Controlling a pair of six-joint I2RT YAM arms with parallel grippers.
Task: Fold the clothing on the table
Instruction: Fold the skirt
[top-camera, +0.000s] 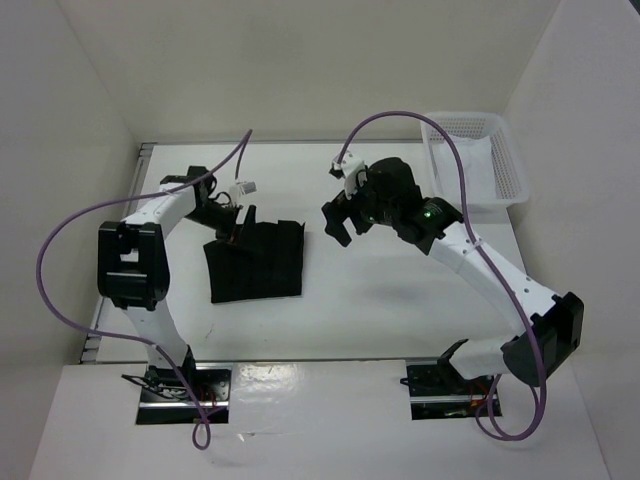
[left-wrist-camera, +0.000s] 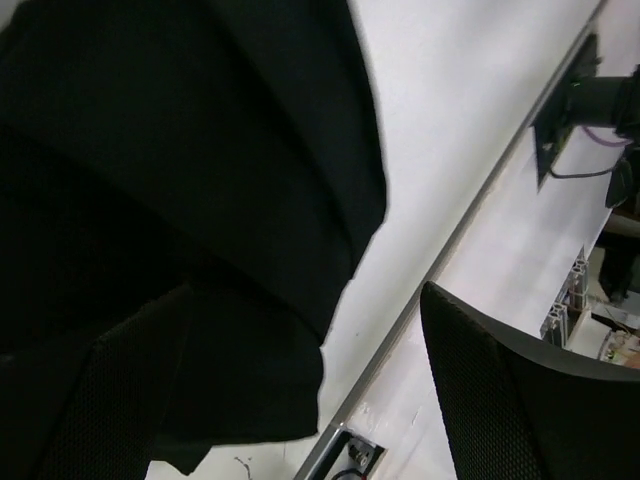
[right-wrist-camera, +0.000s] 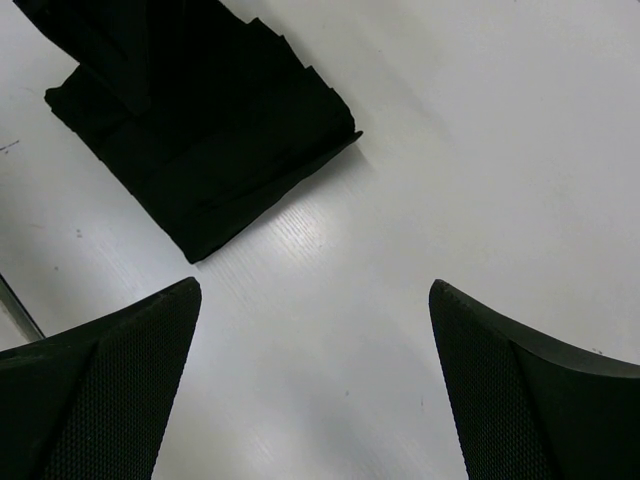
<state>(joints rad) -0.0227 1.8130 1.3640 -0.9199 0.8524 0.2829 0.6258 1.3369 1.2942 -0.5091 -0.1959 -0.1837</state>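
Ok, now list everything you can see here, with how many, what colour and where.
clothing: one, black, flat on the table, left of centre
table: one, white, under everything
basket: one, white mesh, far right corner
white cloth: one, white, inside the basket
cables: two, purple, one looping off each arm
arms: two, white and black, bases at the near edge
left gripper: one, black, open, over the clothing's far left corner
right gripper: one, black, open, above bare table just right of the clothing
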